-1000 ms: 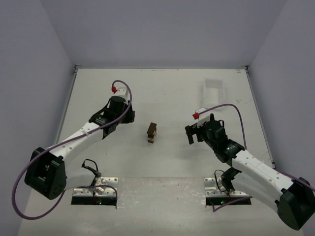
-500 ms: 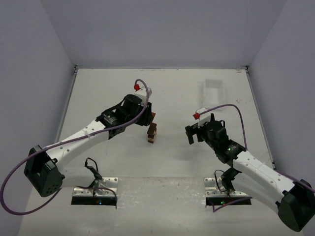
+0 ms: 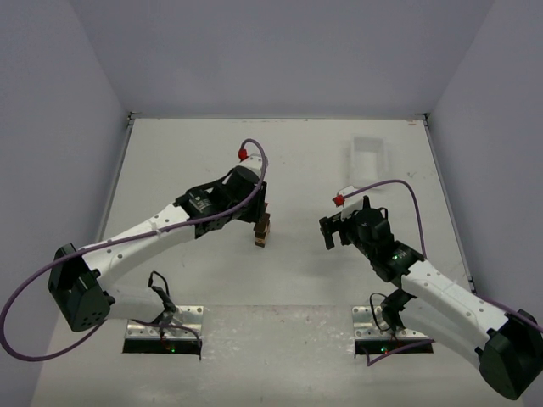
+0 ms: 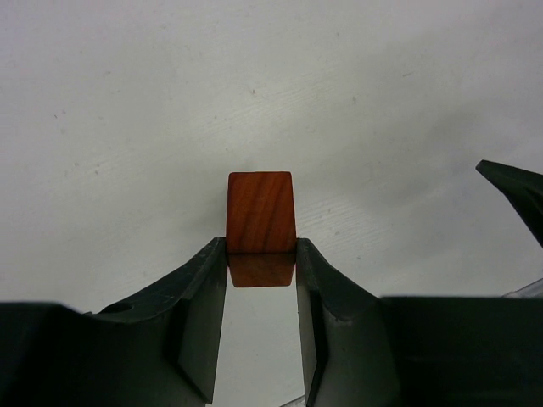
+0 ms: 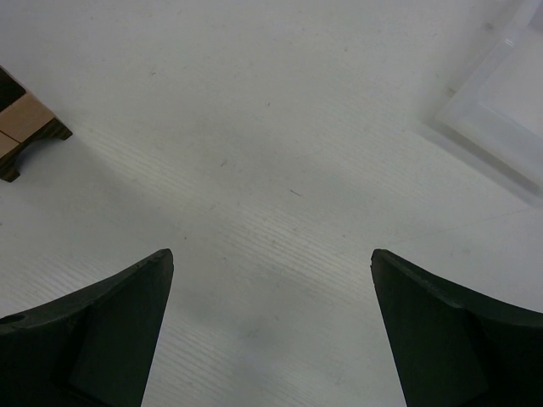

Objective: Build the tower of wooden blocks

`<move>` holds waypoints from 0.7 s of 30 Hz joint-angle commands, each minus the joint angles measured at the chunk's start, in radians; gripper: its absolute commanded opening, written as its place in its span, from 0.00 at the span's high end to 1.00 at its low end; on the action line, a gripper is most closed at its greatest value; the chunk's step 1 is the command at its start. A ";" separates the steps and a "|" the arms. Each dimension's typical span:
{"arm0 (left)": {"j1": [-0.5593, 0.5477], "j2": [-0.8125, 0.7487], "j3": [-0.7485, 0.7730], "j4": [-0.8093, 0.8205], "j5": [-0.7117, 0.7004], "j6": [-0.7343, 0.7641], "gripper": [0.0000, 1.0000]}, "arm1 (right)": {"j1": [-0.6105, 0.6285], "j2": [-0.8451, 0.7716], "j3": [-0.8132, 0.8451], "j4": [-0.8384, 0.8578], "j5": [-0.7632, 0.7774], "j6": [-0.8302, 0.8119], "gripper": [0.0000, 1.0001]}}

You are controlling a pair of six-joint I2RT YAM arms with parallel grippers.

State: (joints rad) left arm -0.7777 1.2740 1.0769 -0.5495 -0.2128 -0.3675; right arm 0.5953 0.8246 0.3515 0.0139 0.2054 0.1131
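Note:
The wood block tower [image 3: 262, 233], a short stack of tan and brown blocks, stands mid-table. In the right wrist view, the tower [image 5: 24, 127] shows only at the far left edge. My left gripper [image 3: 260, 212] hovers right over its top, shut on a reddish-brown block [image 4: 260, 212]. That block is pinched by its lower end between the fingertips [image 4: 212, 263]. The stack itself does not show in the left wrist view. My right gripper [image 3: 329, 231] waits to the right of the tower, open and with nothing in it [image 5: 271, 254].
A white plastic tray [image 3: 367, 158] lies at the back right and shows at the upper right of the right wrist view, tray [image 5: 501, 102]. A dark pointed shape [image 4: 517, 191] enters the left wrist view from the right edge.
My left arm has swung from the table's left side rightward to the tower, carrying the reddish-brown block, and now sits just above the stack. The right arm has not moved.

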 commanded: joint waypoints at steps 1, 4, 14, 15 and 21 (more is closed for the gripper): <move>-0.057 0.032 0.066 -0.065 -0.101 -0.046 0.99 | 0.000 -0.012 0.027 0.019 0.019 0.004 0.01; -0.076 0.046 0.082 -0.075 -0.113 -0.052 1.00 | 0.001 -0.008 0.028 0.017 0.027 0.006 0.01; -0.094 0.061 0.081 -0.080 -0.135 -0.055 0.99 | 0.001 0.007 0.034 0.012 0.029 0.009 0.01; -0.095 0.064 0.080 -0.080 -0.134 -0.054 0.99 | 0.001 0.008 0.035 0.012 0.031 0.010 0.01; -0.101 0.097 0.084 -0.078 -0.134 -0.050 0.97 | 0.000 0.011 0.037 0.008 0.035 0.011 0.01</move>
State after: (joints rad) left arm -0.8660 1.3562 1.1165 -0.6407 -0.3299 -0.4164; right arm 0.5953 0.8343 0.3519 0.0075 0.2124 0.1139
